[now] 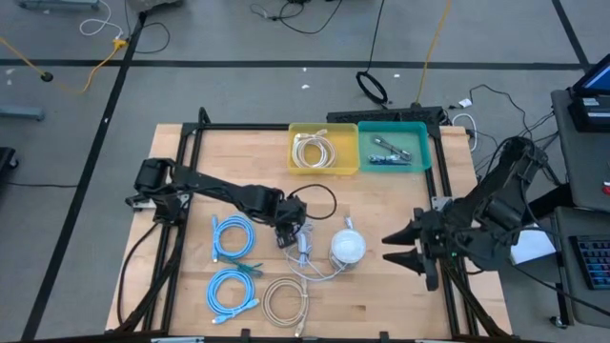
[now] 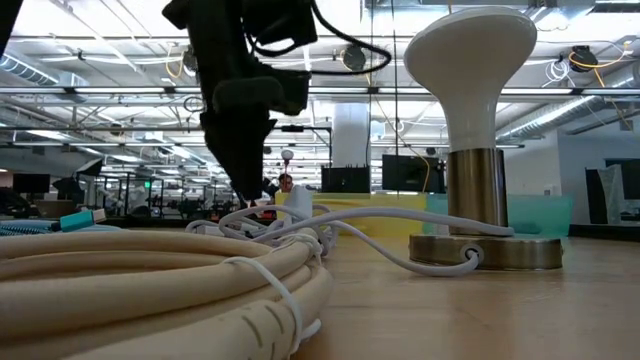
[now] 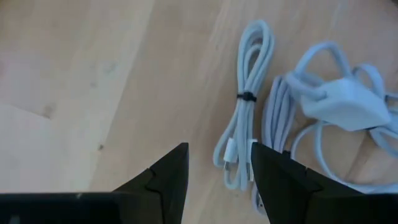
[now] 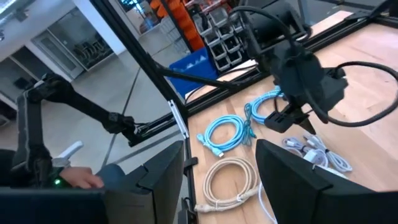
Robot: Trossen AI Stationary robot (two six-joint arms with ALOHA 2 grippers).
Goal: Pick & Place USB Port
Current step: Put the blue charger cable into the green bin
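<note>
A white USB cable [image 3: 247, 74], coiled and tied with a dark band, lies flat on the wooden table beside a white adapter block [image 3: 345, 102] with loose white cords. My left gripper [image 3: 217, 168] is open and points down over them [image 1: 291, 232]. Its fingers stand on either side of the coil's connector end [image 3: 229, 163], and I cannot tell whether they touch it. In the low view the fingertips [image 2: 250, 195] reach down among the white cords. My right gripper [image 1: 396, 248] waits open near the table's right edge.
A white domed lamp on a metal base [image 1: 348, 248] stands just right of the cords. Two blue cable coils [image 1: 233, 235] [image 1: 233, 291] and a beige coil [image 1: 286, 300] lie toward the near left. A yellow bin [image 1: 324, 170] holding a white cable and a teal bin [image 1: 393, 168] sit at the far edge.
</note>
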